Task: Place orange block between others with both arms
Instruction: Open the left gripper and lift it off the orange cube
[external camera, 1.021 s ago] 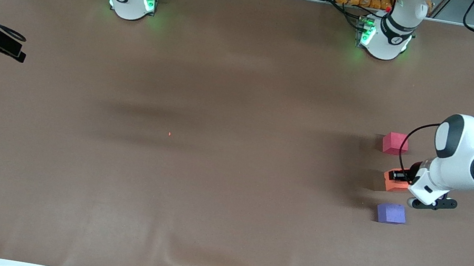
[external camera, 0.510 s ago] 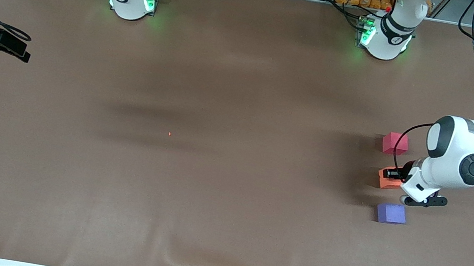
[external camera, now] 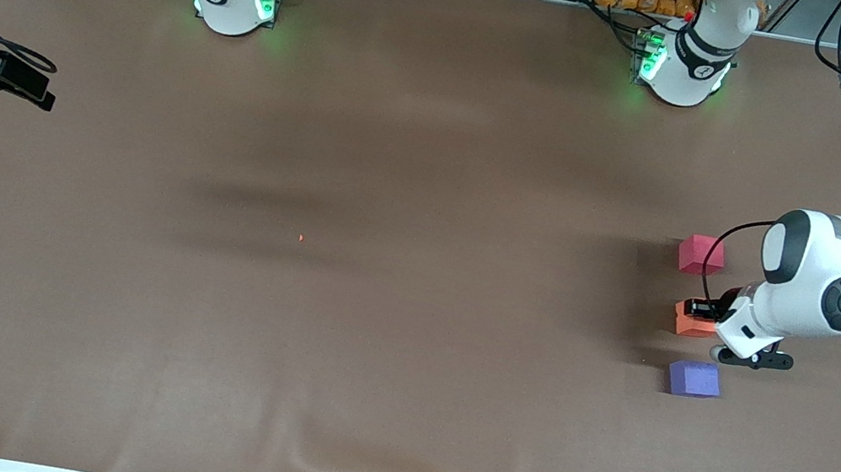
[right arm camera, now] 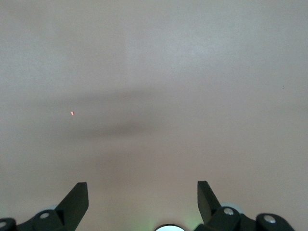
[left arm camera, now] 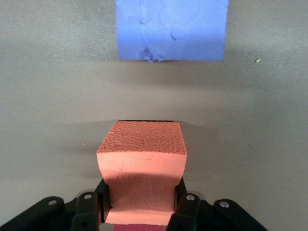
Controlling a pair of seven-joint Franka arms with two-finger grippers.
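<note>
pinching the orange block (left arm camera: 141, 166), the left gripper (left arm camera: 140, 204) hangs between the others (external camera: 702, 255).

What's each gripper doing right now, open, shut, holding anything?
Left gripper: shut on the orange block, between the pinkish-red cube and the purple-blue cube.
Right gripper: open, holding nothing, over bare table.

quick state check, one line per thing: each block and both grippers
orange block: clamped in the left gripper, squeezed in at the sides, between the other two cubes
pinkish-red cube: loose on the table, untouched
purple-blue cube: loose on the table, untouched
left gripper: jaws shut on the orange block
right gripper: jaws open, empty, over bare table, waiting
</note>
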